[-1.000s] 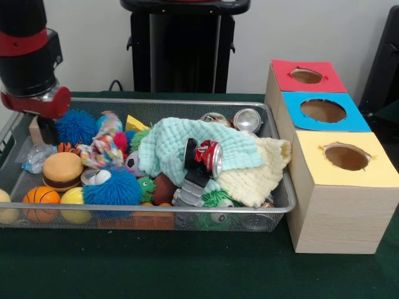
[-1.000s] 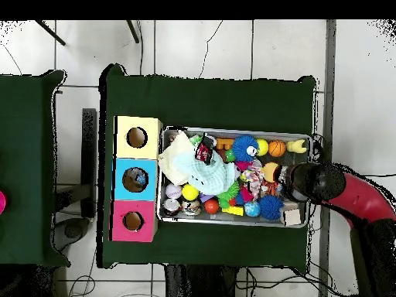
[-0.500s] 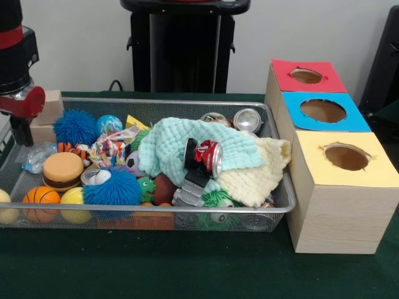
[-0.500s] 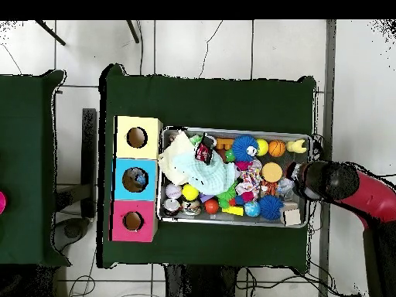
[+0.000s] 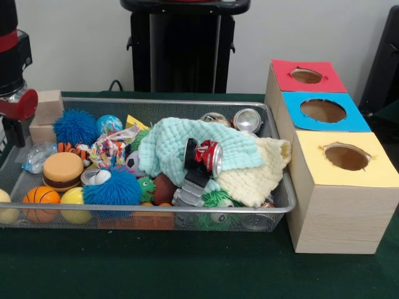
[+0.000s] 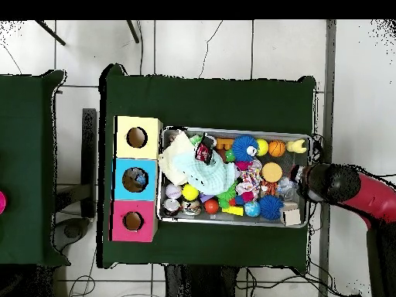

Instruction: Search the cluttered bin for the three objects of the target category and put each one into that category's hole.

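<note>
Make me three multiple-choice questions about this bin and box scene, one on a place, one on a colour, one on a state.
1. Where does the red can lie?
A. on the mint cloth
B. in the yellow hole
C. on the green table

2. Which colour tops the middle box?
A. red
B. blue
C. yellow

3. How does the end effector stand?
A. inside the red hole
B. gripping the can
C. at the bin's end, holding nothing seen

Answers: 1 A, the can rests on the cloth heap. 2 B, blue lies between red and yellow. 3 C, it hangs at the bin's end.

A red soda can [image 5: 207, 156] lies on its side atop mint cloth in the wire bin [image 5: 187, 210], beside three holed boxes [image 5: 324, 112].
</note>
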`<state>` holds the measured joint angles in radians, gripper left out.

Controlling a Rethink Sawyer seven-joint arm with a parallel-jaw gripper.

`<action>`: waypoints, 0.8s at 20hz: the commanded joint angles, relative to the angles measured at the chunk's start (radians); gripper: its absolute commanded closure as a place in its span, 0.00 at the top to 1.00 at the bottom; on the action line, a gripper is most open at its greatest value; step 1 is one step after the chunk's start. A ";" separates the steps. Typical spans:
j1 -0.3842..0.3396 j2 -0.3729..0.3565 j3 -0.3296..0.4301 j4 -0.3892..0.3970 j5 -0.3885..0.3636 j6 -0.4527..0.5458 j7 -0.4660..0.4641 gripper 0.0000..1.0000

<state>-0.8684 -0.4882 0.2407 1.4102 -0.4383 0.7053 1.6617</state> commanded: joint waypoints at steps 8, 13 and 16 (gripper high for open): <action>-0.066 0.036 0.099 0.032 -0.095 0.031 -0.240 0.00; -0.092 0.014 0.099 0.091 -0.111 0.003 -0.230 0.00; -0.100 -0.001 0.100 0.117 -0.120 -0.007 -0.225 0.00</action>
<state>-0.9420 -0.4869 0.2717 1.4222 -0.4820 0.7053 1.6615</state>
